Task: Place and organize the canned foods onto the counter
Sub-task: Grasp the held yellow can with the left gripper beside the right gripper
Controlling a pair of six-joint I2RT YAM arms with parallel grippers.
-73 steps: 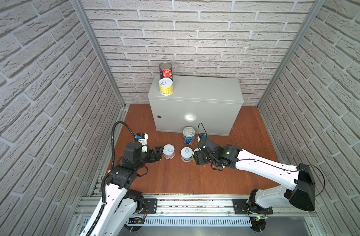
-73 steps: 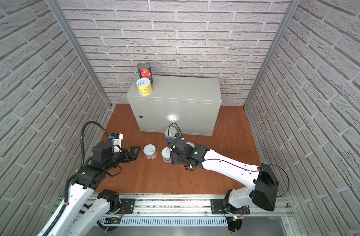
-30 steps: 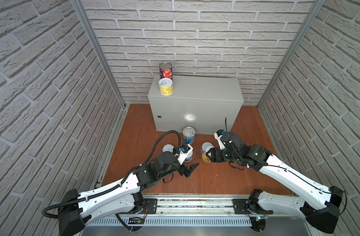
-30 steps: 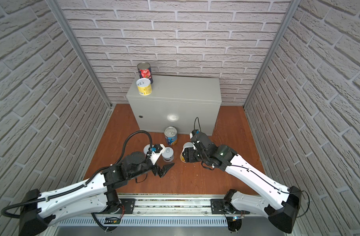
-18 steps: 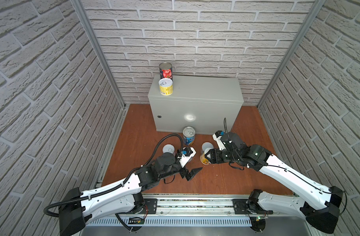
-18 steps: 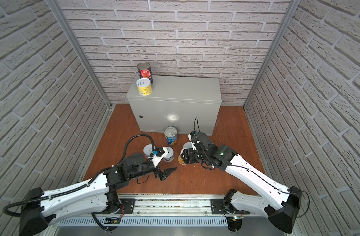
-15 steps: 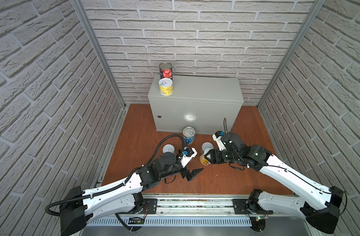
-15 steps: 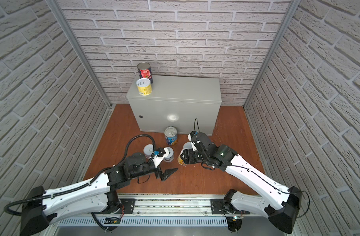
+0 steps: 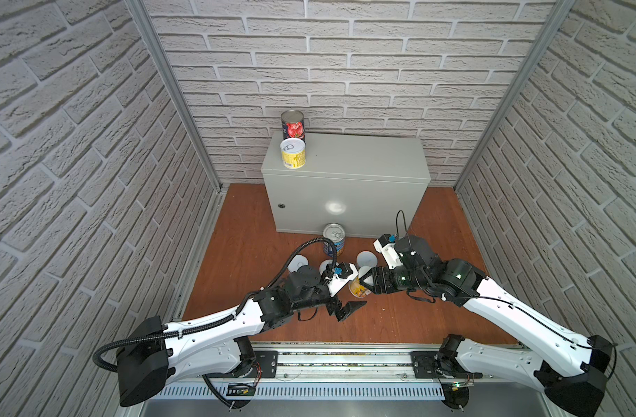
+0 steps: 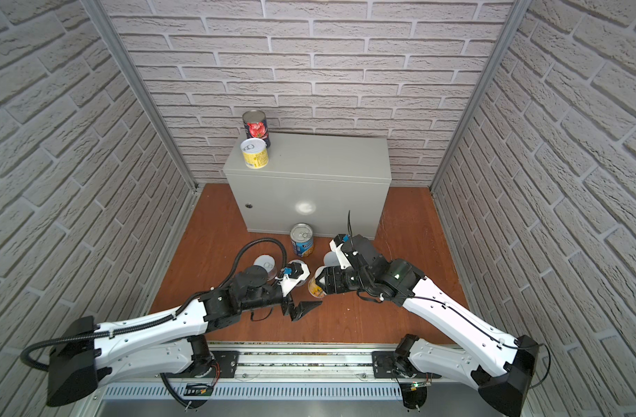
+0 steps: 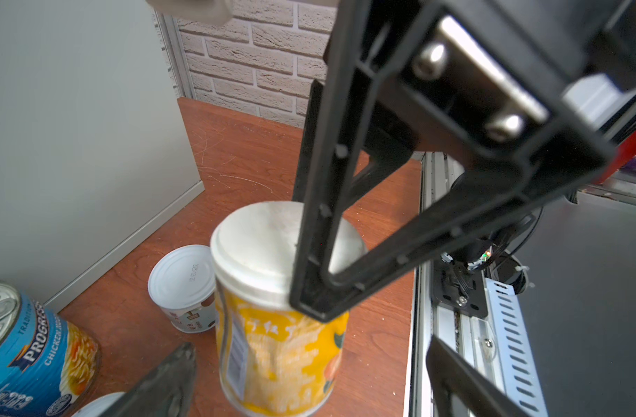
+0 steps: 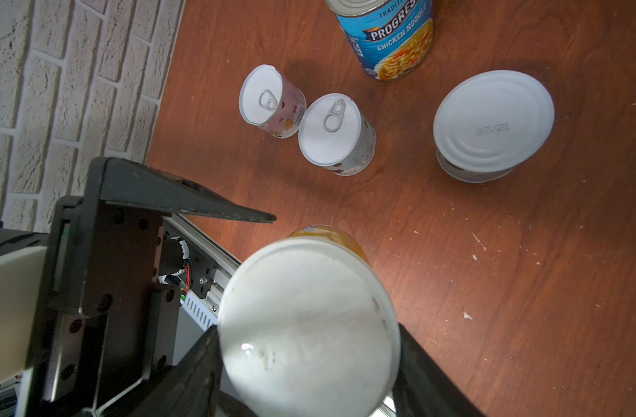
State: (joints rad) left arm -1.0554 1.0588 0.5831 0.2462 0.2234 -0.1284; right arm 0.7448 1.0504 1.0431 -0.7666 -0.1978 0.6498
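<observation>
The held yellow can is gripped by the right claw, low over the wooden floor in front of the grey bench. In the right wrist view the black fingers are seen pressed on both sides of this can, just under its pale top. The can looks a little tilted in the left wrist view. Its bottom is lifted off the floor.

The left claw is spread wide open and nothing is held in it. It is placed just beside the held yellow can, on the side away from the bench, and its open jaws are pointed toward the can.

Two cans are found on the bench top, at its left end. The tall tomato can is at the back and the second yellow can is just in front of it. Both are upright.

Four more cans are seen standing on the floor. The blue Progresso soup can is set close to the front of the bench. The white can with a date stamp is found near it, just beside the right arm. The white pull-tab can and the pink can are placed close together, and in both top views they are partly hidden by the left arm
</observation>
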